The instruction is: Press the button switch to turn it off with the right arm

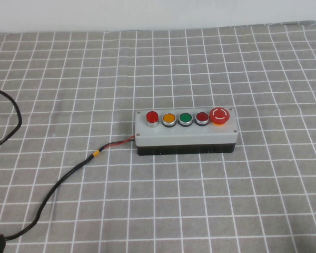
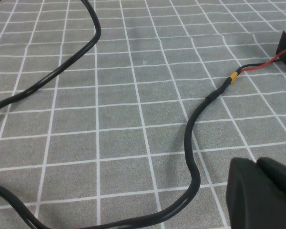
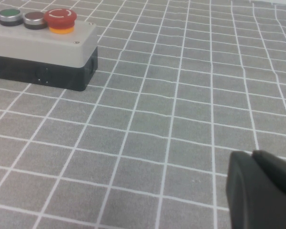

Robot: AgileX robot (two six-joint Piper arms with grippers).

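Of my claws, only the dark tip of the left one shows in the high view, at the bottom left corner; the grey checked cloth [image 1: 253,190] shows too, with the grey button box [image 1: 185,136] lying near its middle. On the box's top, five buttons run in a row: the button switch [image 1: 152,116], bright red on its silver collar, sits at the end toward my left, then an orange button [image 1: 169,118], a green button [image 1: 185,118], a darker red button [image 1: 202,117] and the big red mushroom button [image 1: 220,115] at the end toward my right. A black cable [image 1: 58,182] leaves the box's left end and trails off across the cloth toward my left side.

From my left wrist, my left claw [image 2: 262,193] is only a dark bulk at the picture's edge, low over the cloth, and I cannot tell how its fingers stand. The cable loops across the squares beside it, ending in an orange band [image 2: 233,76] and red wire [image 2: 271,61] at the box's corner.

From my right wrist, my right claw [image 3: 262,191] is the same kind of dark bulk, probably just above the cloth; I cannot tell its fingers' state. It is well apart from the box, whose mushroom end is nearest it.
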